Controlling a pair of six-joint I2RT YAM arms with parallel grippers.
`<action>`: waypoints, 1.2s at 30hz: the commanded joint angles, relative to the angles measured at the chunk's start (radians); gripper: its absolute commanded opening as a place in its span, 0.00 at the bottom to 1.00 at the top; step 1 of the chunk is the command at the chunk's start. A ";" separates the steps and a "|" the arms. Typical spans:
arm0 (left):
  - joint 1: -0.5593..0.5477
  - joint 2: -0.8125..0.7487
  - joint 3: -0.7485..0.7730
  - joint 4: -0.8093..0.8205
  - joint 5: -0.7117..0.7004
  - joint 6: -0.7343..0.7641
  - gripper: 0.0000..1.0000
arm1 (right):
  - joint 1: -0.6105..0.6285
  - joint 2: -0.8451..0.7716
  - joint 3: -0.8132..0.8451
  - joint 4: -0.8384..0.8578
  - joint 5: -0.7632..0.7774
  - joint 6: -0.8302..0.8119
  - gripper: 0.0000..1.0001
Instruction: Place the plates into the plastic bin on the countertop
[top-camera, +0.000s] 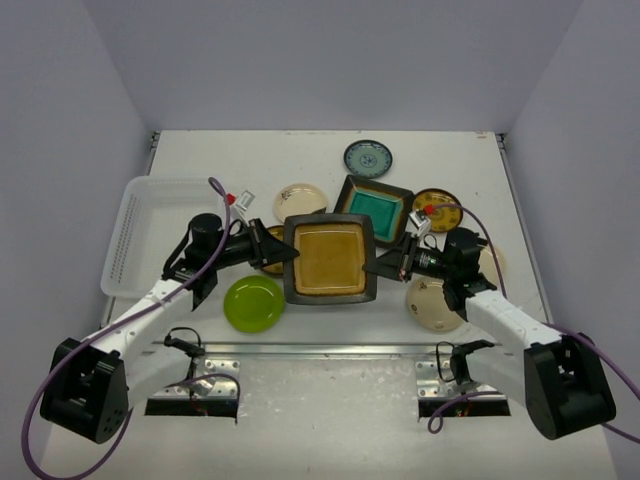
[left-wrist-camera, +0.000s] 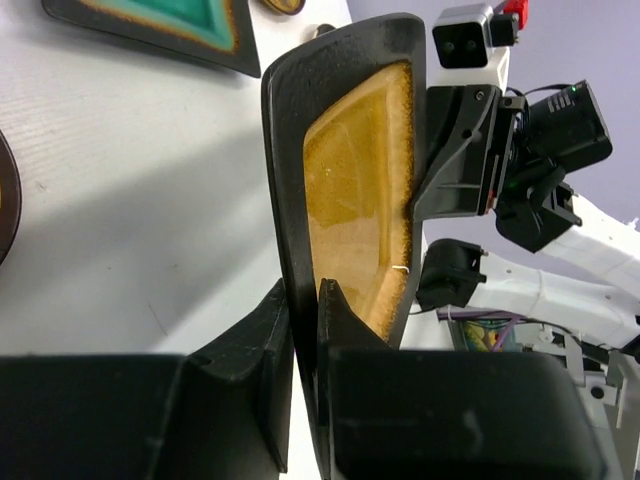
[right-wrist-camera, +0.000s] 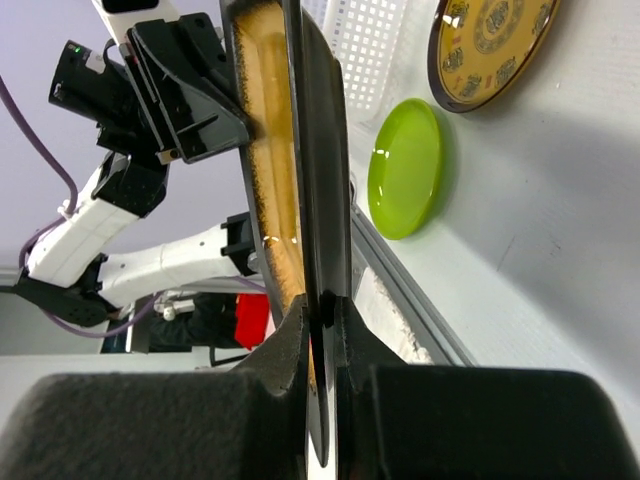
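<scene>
The amber square plate (top-camera: 330, 258) hangs level above the middle of the countertop (top-camera: 250, 150), held at both sides. My left gripper (top-camera: 288, 253) is shut on its left rim (left-wrist-camera: 355, 200). My right gripper (top-camera: 375, 266) is shut on its right rim (right-wrist-camera: 270, 150). The plastic bin (top-camera: 150, 230) stands at the left, beside the left arm. The teal square plate (top-camera: 374, 205) lies just behind the amber one. A lime green plate (top-camera: 253, 303) lies at the front left of it. A brown-yellow patterned plate (top-camera: 268, 250) is partly hidden under the left gripper.
A cream plate (top-camera: 300, 200), a blue patterned plate (top-camera: 367, 158) and a second brown-yellow plate (top-camera: 437, 205) lie at the back. Another cream plate (top-camera: 435, 305) lies under the right arm. The metal rail (top-camera: 330, 348) runs along the near edge.
</scene>
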 joint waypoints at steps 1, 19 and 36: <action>-0.032 -0.018 0.050 0.051 -0.025 0.025 0.00 | 0.010 -0.009 0.087 0.196 -0.054 0.079 0.03; 0.402 -0.170 0.458 -0.497 -0.516 -0.082 0.00 | -0.091 -0.129 0.148 -0.403 0.200 -0.269 0.99; 0.820 -0.119 0.316 -0.406 -0.702 -0.529 0.00 | -0.120 -0.104 0.145 -0.384 0.098 -0.290 0.99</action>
